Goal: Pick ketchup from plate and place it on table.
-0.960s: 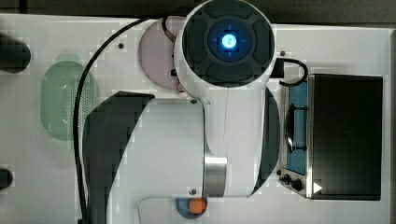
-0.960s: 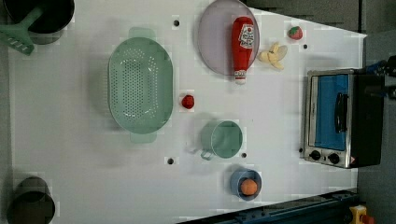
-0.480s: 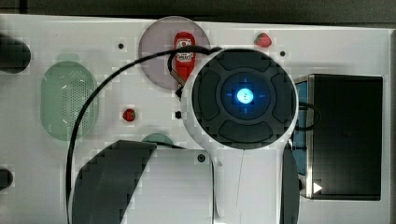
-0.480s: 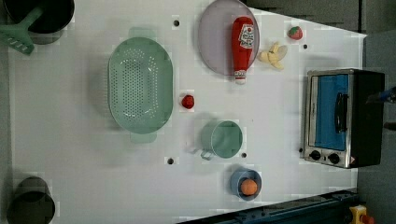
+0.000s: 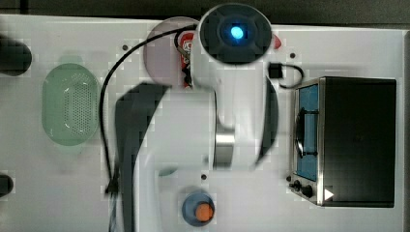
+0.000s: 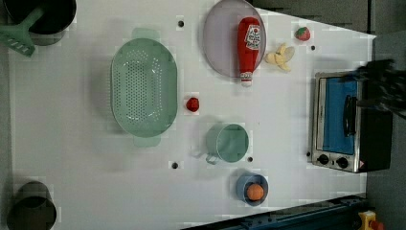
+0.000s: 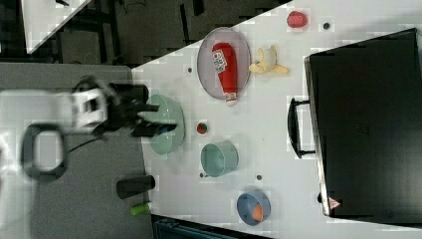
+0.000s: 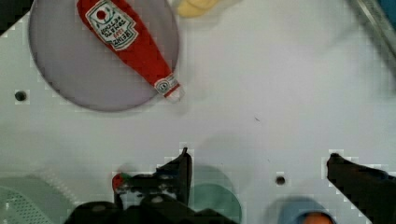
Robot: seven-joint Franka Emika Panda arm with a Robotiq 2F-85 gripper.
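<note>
One red ketchup (image 6: 250,48) bottle lies flat on the pale mauve plate (image 6: 221,38), along the plate's right side in the left view. Its long axis runs up and down in the left view: the broad base sits toward the far, top edge of the table (image 6: 76,158), and the narrow white cap points down toward the middle of the table. The cap end pokes out past the plate's rim and hangs over the white top, while the labelled body rests on the plate. In the wrist view the ketchup (image 8: 126,44) runs on a slant, cap just off the plate (image 8: 70,70) edge.

The gripper (image 8: 259,168) hangs above bare table with its two dark fingers (image 8: 180,168) spread wide apart and nothing between them; it stands well apart from the bottle. In the right view the gripper (image 7: 149,119) shows at the right view's left, in front of the green colander (image 7: 166,127).

Just beside the plate on the left view's right lies a peeled banana (image 6: 280,55), and farther right a strawberry (image 6: 302,33). Below the plate sit a small red fruit (image 6: 192,104) and a green cup (image 6: 229,143). A toaster oven (image 6: 349,122) stands at the left view's right.
</note>
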